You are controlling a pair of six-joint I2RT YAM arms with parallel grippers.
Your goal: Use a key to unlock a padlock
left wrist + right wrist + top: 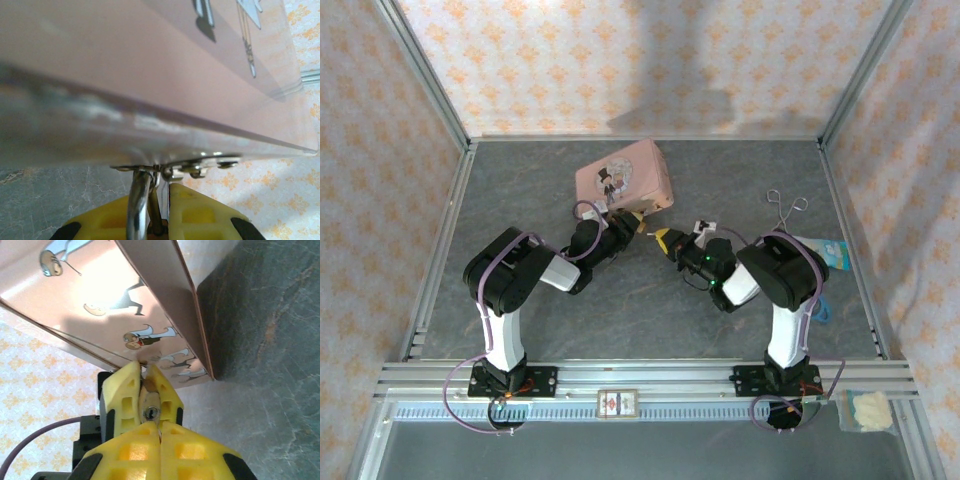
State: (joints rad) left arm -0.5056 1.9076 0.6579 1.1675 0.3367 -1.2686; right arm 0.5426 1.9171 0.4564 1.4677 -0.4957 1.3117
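The brass padlock hangs by its thin silvery shackle from the clasp on the pink tin's front edge. My left gripper is shut on it, its yellow fingers clamping the body on both sides. The keyhole faces my right gripper. That gripper is shut and its tips are still a little short of the lock's face. The key is held between the right fingers, and its thin silvery end sticks out past their tips, level with the keyhole.
A silvery twin-looped wire tool lies at the back right. A blue and white packet sits beside the right arm. The tin looms close over both wrists. Patterned walls enclose the grey table on three sides.
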